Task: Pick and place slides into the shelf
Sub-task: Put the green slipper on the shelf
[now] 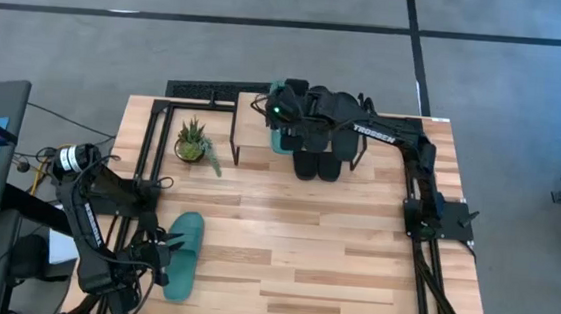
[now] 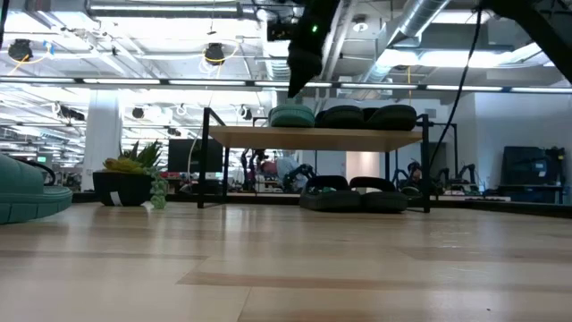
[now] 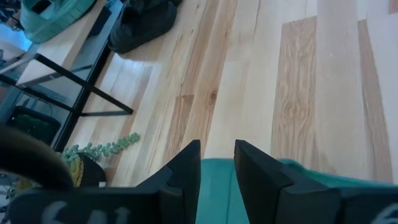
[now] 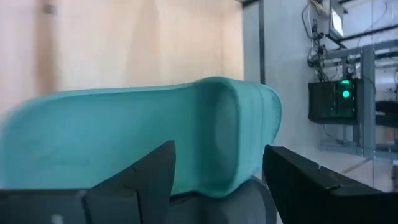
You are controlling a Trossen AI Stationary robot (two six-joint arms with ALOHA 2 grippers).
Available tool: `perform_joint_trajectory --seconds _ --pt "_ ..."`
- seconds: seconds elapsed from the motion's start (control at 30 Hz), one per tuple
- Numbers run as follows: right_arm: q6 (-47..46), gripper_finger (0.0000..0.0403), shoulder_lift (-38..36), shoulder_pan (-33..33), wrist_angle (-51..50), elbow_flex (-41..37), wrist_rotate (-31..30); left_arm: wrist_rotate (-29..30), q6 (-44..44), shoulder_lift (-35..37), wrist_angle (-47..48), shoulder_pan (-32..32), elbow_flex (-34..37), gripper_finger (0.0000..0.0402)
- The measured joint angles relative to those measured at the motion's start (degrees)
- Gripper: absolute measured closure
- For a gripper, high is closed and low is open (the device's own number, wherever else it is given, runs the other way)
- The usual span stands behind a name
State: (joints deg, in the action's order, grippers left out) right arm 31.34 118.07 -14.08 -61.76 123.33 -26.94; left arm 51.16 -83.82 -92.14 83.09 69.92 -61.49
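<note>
Over on the left, the left tool [image 1: 160,258] sits right at the lone teal slide [image 1: 184,254] on the counter [image 1: 332,261], a long way from the shelf [image 2: 313,137]. The slide's long axis runs roughly toward the shelf and away from it, and its strap end is the end nearer the shelf. In the left wrist view the two dark fingers [image 3: 186,165] stand a narrow gap apart with teal directly beneath them, clamped on nothing (whether the tips actually touch the slide I cannot tell). This arm is plainly the nearer one for that slide, so the coming grasp looks like its job: the fingers need to bracket the strap or an edge across the short width.

Moving right, to the shelf: the other teal slide [image 2: 292,115] lies on the top board, with black slides [image 2: 366,116] beside it and another black pair [image 2: 353,195] on the counter under the board.

The right tool [image 1: 284,112] hangs just above the shelf, over the teal slide there. Its fingers [image 4: 149,177] are spread wide either side of the teal strap with clear gaps, gripping nothing.
</note>
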Motion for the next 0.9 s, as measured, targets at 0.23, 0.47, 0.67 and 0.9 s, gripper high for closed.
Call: perform_joint_trajectory --seconds 0.23,0.47,0.67,0.9 --pt "-4.43 0.0177 -5.66 7.54 -6.89 0.00 0.06 -3.19 -0.01 0.00 -0.02 0.01 0.01 0.0313" --pt "-12.96 0.0177 -12.52 15.96 -12.20 0.00 0.07 -6.62 0.01 -0.02 -0.48 -0.01 0.01 0.0313" --pt "-19.28 0.0177 -17.22 23.97 -14.79 0.00 0.11 -10.82 2.58 0.00 -4.60 -0.91 0.01 0.0313" --pt "-24.62 0.0177 -19.56 33.35 -15.25 0.02 0.11 -18.57 10.56 -0.02 -9.84 -5.18 0.01 0.0313"
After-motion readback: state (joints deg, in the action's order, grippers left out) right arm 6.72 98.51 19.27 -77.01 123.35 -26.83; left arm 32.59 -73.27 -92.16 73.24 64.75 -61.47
